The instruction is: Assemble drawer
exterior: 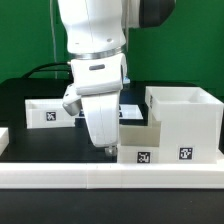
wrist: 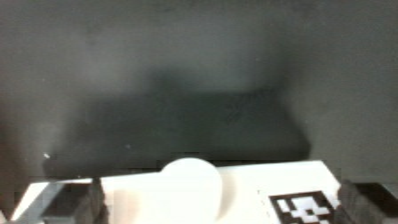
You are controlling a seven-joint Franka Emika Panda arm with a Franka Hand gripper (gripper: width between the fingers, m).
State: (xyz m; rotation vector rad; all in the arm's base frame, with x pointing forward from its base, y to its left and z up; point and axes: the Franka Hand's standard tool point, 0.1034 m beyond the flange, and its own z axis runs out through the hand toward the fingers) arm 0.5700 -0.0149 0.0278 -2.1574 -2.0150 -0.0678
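The large white housing (exterior: 185, 118) stands at the exterior view's right, open side up, with a tag on its front. A smaller tagged tray (exterior: 141, 143) sits against its left side. A second tray (exterior: 45, 110) lies at the far left on the black table. My gripper (exterior: 106, 150) points down just left of the near tray. In the wrist view that tray's white face (wrist: 143, 205), its rounded knob (wrist: 189, 178) and a tag (wrist: 313, 206) lie between the wide-apart jaws. My gripper (wrist: 210, 212) is open and grips nothing.
A long low white border bar (exterior: 110, 180) runs along the table's front edge. A white flat piece (exterior: 130, 108) shows behind the arm. Black table surface (wrist: 196, 90) stretches beyond the tray in the wrist view.
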